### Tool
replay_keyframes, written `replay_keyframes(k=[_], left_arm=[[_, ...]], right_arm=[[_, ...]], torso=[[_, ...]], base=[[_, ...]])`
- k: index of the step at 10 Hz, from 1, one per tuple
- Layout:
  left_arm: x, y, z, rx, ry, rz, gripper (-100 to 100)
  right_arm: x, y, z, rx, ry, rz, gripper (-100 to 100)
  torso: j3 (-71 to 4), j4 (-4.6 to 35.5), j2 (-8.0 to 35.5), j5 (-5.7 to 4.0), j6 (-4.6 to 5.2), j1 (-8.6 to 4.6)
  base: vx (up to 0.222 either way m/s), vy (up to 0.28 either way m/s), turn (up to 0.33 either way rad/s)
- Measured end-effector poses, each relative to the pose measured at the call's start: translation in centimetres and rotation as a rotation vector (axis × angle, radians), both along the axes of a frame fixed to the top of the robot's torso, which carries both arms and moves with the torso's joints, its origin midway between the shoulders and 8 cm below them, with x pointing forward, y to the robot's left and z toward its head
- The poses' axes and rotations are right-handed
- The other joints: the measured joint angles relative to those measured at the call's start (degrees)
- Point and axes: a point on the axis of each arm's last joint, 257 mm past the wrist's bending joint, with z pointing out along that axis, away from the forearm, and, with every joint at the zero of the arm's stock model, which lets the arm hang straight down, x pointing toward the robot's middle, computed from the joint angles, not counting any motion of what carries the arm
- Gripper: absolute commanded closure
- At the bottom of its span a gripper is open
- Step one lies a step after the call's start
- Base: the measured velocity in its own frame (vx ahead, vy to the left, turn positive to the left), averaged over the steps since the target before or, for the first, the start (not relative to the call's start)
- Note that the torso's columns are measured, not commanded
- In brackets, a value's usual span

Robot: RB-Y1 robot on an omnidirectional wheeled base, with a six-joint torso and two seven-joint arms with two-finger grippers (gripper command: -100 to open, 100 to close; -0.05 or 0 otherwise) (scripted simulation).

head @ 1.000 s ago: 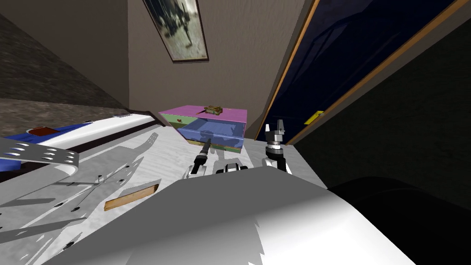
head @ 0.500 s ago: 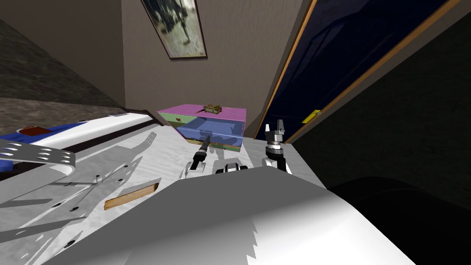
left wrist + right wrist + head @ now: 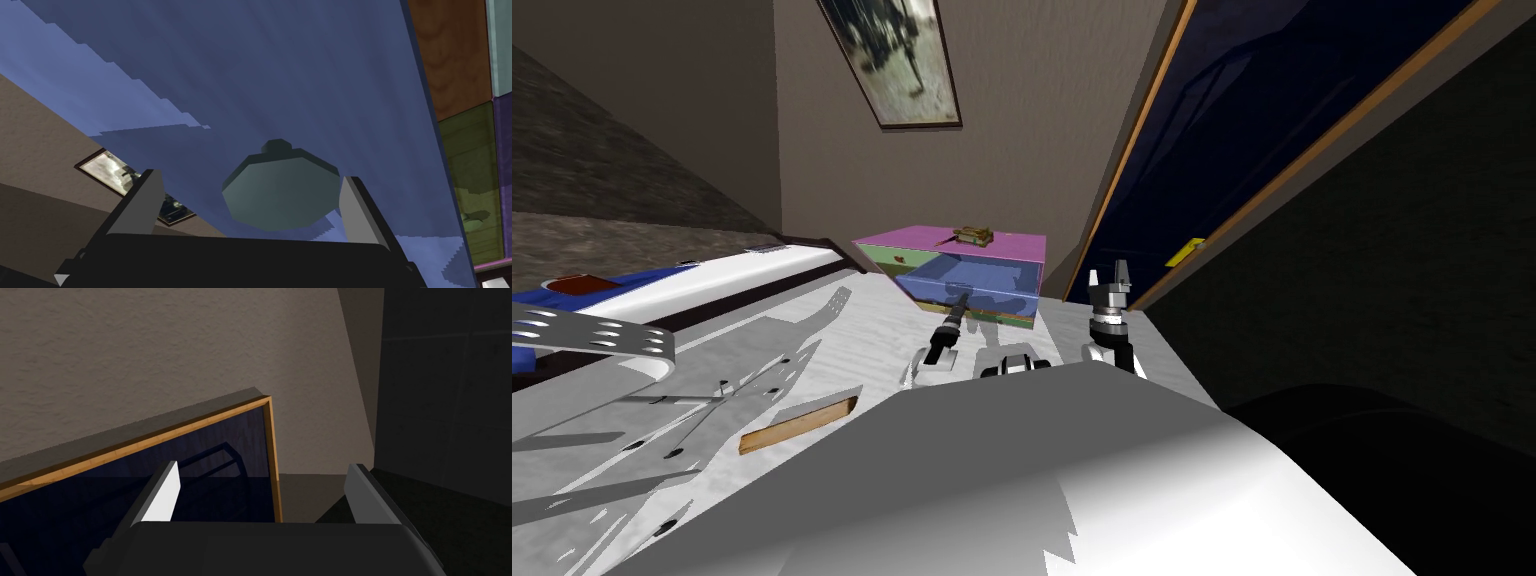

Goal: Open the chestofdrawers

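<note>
The chest of drawers (image 3: pixel 952 243) has a pink top and stands low against the beige wall. Its blue drawer front (image 3: pixel 967 288) juts out from the body towards me. My left gripper (image 3: pixel 963 299) reaches up to that front. In the left wrist view a grey-green knob (image 3: pixel 280 192) on the blue drawer front (image 3: pixel 300 75) sits between the open fingers, nearer to one finger (image 3: pixel 354 207) than to the other. My left gripper (image 3: pixel 251 176) is not closed on the knob. My right gripper (image 3: pixel 1120 272) is raised beside the chest, open (image 3: pixel 263 464) and holding nothing.
A small brown object (image 3: pixel 974 237) lies on the chest's top. A dark blue door (image 3: pixel 1232 130) in a wooden frame stands right of the chest. A bed (image 3: pixel 712 275) lies to the left, and a wooden block (image 3: pixel 797 425) rests on the pale floor.
The whole head picture has shifted slightly, so I moved a little. My left gripper stays at the blue drawer front. The right arm keeps its pose.
</note>
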Motion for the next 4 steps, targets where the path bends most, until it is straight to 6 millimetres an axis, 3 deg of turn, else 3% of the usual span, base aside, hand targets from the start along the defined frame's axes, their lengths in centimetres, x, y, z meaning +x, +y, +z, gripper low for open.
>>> replay_keyframes(k=[4], left_arm=[[-0.17, 0.21, -0.66, 0.001, 0.015, 0.005, 0]], right_arm=[[0.0, 0.0, 0.0, 0.0, 0.0, 0.0, 0]], torso=[[-0.2, -0.3, -0.3, 0.13, 0.02, 0.12]], base=[[0.0, 0.0, 0.0]])
